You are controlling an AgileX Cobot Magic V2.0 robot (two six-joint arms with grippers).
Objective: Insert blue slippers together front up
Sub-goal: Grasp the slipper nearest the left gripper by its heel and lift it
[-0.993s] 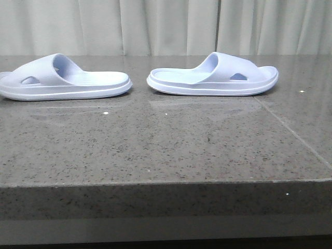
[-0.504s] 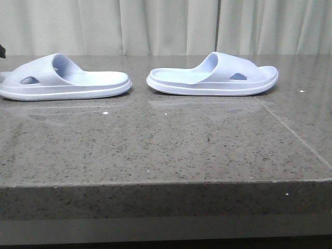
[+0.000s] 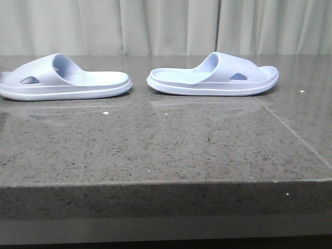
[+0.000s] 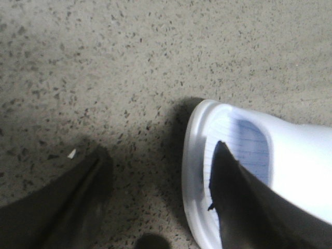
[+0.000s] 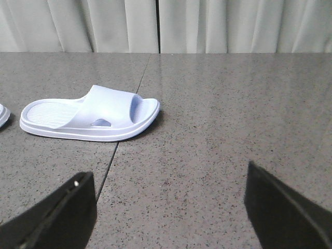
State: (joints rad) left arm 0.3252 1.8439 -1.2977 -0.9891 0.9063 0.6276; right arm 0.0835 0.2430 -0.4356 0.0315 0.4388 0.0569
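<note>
Two pale blue slippers lie on their soles in a row on the grey stone table. The left slipper (image 3: 65,80) has its strap to the left. The right slipper (image 3: 212,77) has its strap to the right. Neither gripper shows in the front view. In the left wrist view my left gripper (image 4: 158,150) is open. One finger is over the ridged end of a slipper (image 4: 197,155); the other is over bare table beside it. In the right wrist view my right gripper (image 5: 167,174) is open and empty, well short of the right slipper (image 5: 93,119).
The table (image 3: 166,140) is speckled grey stone with a seam (image 3: 290,132) running on its right side and a front edge (image 3: 166,181). Pale curtains (image 3: 166,26) hang behind it. A sliver of the other slipper (image 5: 2,115) shows in the right wrist view.
A dark bit at the front view's left edge half a second ago is gone now. The slippers have not moved.
</note>
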